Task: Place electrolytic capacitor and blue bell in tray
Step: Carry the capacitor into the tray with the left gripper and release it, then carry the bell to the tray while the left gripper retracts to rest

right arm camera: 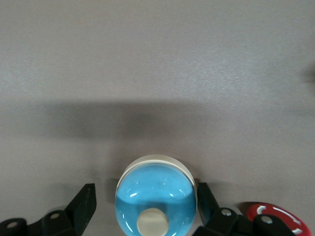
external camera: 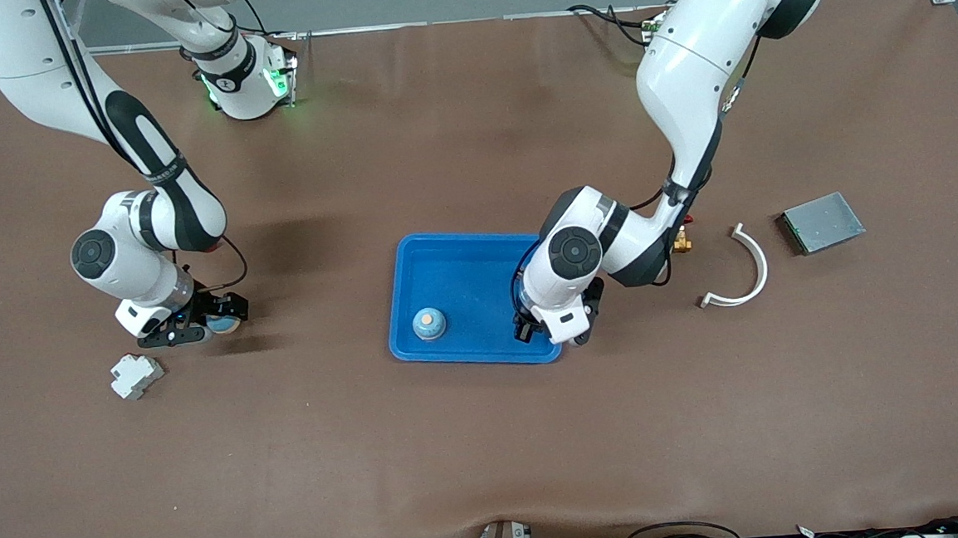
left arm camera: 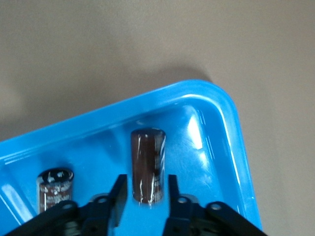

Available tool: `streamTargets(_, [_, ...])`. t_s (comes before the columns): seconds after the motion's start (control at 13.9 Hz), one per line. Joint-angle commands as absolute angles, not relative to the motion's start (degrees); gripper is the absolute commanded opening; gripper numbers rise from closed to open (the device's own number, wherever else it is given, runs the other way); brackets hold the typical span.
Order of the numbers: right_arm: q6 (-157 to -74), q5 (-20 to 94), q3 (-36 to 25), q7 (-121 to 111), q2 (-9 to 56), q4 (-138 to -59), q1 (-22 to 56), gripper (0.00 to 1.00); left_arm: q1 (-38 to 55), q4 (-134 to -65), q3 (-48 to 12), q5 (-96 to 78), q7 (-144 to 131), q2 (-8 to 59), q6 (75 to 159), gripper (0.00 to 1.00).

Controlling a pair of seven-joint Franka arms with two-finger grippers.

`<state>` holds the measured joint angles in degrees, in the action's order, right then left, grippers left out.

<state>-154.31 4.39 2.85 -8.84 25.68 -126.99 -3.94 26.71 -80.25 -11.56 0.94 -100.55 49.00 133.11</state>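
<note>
The blue tray (external camera: 463, 278) lies mid-table. My left gripper (external camera: 533, 330) is low inside the tray's corner nearest the left arm's end. A dark brown electrolytic capacitor (left arm camera: 146, 164) lies on the tray floor (left arm camera: 216, 105) between the open fingers of the left gripper (left arm camera: 146, 178), with a gap on each side. A second capacitor (left arm camera: 55, 189) lies beside it. A blue bell (external camera: 429, 324) sits in the tray. Another blue bell (right arm camera: 155, 196) rests on the table toward the right arm's end (external camera: 223, 323), inside my right gripper (right arm camera: 144, 189), (external camera: 214, 323). One finger touches it and the other stands apart.
A grey plastic part (external camera: 136, 376) lies nearer the front camera than the right gripper. Toward the left arm's end lie a white curved piece (external camera: 709, 298), a small brass fitting (external camera: 682, 244) and a grey metal box (external camera: 822, 222).
</note>
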Motion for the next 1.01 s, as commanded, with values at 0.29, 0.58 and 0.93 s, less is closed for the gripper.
streamTargets(0.29, [-153.6, 5.9, 2.9, -7.2, 24.3, -125.0, -0.3, 0.0, 25.2, -78.7, -9.9, 3.1, -97.7, 43.8, 130.4, 1.0])
streamTargets(0.58, [-136.9, 5.9, 3.0, 3.9, 21.9, -117.7, 4.4, 0.0, 20.1, -79.1, -10.0, 3.4, -83.5, 36.0, 123.7, 1.0])
streamTargets(0.93, [-124.3, 5.8, 3.0, 30.7, 17.6, -111.4, 17.5, 0.0, 13.6, -79.4, -10.0, 3.5, -65.8, 27.9, 110.6, 1.0])
